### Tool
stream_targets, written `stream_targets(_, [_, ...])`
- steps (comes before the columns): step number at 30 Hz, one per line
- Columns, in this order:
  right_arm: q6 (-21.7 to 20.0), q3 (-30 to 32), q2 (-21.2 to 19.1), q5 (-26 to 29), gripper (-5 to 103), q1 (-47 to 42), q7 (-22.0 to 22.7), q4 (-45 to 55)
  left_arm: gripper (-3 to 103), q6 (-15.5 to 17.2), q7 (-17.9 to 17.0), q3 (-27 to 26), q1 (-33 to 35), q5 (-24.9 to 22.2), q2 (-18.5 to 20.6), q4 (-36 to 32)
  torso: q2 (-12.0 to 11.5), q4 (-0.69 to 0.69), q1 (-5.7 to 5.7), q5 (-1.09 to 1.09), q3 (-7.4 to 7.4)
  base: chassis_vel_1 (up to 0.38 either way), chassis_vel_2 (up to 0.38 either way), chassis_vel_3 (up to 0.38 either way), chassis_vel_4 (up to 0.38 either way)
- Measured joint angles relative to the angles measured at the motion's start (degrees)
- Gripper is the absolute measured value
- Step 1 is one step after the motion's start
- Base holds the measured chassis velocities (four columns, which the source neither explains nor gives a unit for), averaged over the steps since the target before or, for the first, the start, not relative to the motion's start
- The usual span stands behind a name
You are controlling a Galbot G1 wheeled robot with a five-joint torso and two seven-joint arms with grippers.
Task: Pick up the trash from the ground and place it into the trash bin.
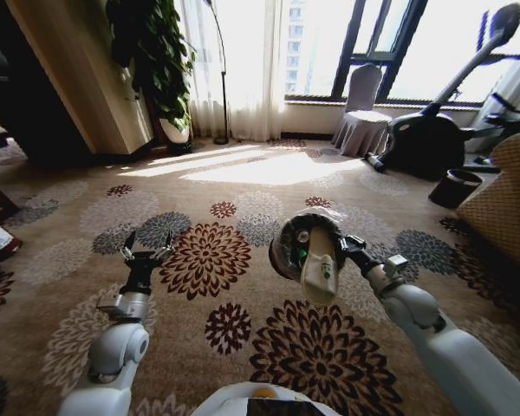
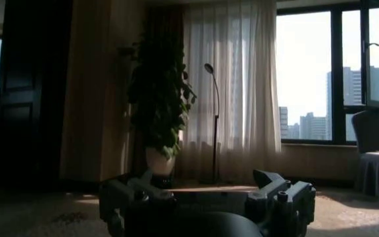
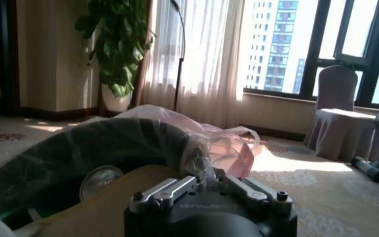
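Note:
The trash bin [image 1: 288, 251], a round black bucket with a clear liner, hangs tipped on its side above the carpet, its mouth facing me. My right gripper [image 1: 354, 248] is shut on its rim. In the mouth lie pieces of trash: a pale long item [image 1: 319, 267] and a green scrap [image 1: 302, 256]. In the right wrist view the right gripper [image 3: 200, 176] pinches the liner and rim of the trash bin [image 3: 97, 148], and a white-pink bag [image 3: 237, 154] shows past it. My left gripper [image 1: 147, 253] hovers open and empty over the carpet; in its own view the left gripper [image 2: 206, 197] frames bare floor.
A dark cup-shaped pot [image 1: 456, 187] stands at the right beside a wicker piece [image 1: 503, 204]. An exercise machine [image 1: 429, 139], a covered chair [image 1: 362, 108], a floor lamp [image 1: 220, 78] and a potted plant [image 1: 160, 61] line the window wall. Patterned carpet [image 1: 243, 186] lies open ahead.

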Motion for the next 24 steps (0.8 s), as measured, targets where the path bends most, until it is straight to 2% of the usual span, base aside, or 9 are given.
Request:
stream_targets(3, [1.62,4.88,2.48,-1.26,0,-6.21,0.02,2.27,100,-0.41,-0.06,0.03,0.99,-0.27,-0.81,0.43,0.0,0.01,0.0,-0.01,0.0,0.0,0.0,0.0,0.0])
stream_targets(5, [4.19,11.09,6.32,-2.04,0,-13.52,-0.02,5.2,100,-0.75,0.3,0.48,1.65,-0.27,-1.47,0.6,0.01,0.04,0.0,-0.06,0.0,0.0,0.0,0.0,0.0])
stream_targets(7, [4.69,12.39,7.33,-2.16,0,-14.98,-0.04,5.93,100,-0.77,0.38,0.66,1.8,-0.25,-1.64,0.6,0.0,0.04,0.0,-0.04,-0.01,0.0,0.0,0.0,0.0])
stream_targets(10, [6.93,17.37,13.28,-2.92,0,-20.67,0.07,10.25,100,-0.13,1.1,2.11,3.19,-0.16,-3.17,-0.18,0.01,0.01,0.0,-0.07,0.0,0.0,0.0,0.0,0.0])
stream_targets(12, [7.1,17.75,15.0,-3.1,0,-21.68,0.05,11.44,100,0.46,1.55,2.48,3.71,-0.74,-3.43,-0.68,0.01,0.01,0.0,-0.05,0.0,0.0,0.0,0.0,0.0])
stream_targets(17, [7.97,16.3,19.29,-4.78,0,-21.99,0.02,13.43,100,4.78,2.57,2.91,4.86,-4.04,-2.41,-4.58,0.01,0.05,0.0,-0.06,0.0,0.0,0.0,0.0,0.0])
stream_targets(19, [8.0,14.91,20.19,-5.5,0,-21.65,0.0,13.7,100,5.53,3.47,2.86,5.37,-3.83,-1.88,-5.81,0.01,0.04,0.0,-0.04,0.01,0.0,0.0,0.0,0.0])
stream_targets(21, [8.0,12.22,21.24,-6.67,0,-20.28,0.02,13.88,100,6.7,6.01,2.79,6.95,-1.64,-1.59,-7.75,0.01,0.04,0.0,-0.03,0.01,0.0,0.0,0.0,0.0])
stream_targets(24, [7.96,9.9,21.87,-7.43,0,-19.04,-0.02,14.16,100,7.27,6.5,3.17,8.19,0.64,-2.42,-8.44,0.0,0.06,0.01,-0.04,0.01,0.0,0.0,0.0,0.0])
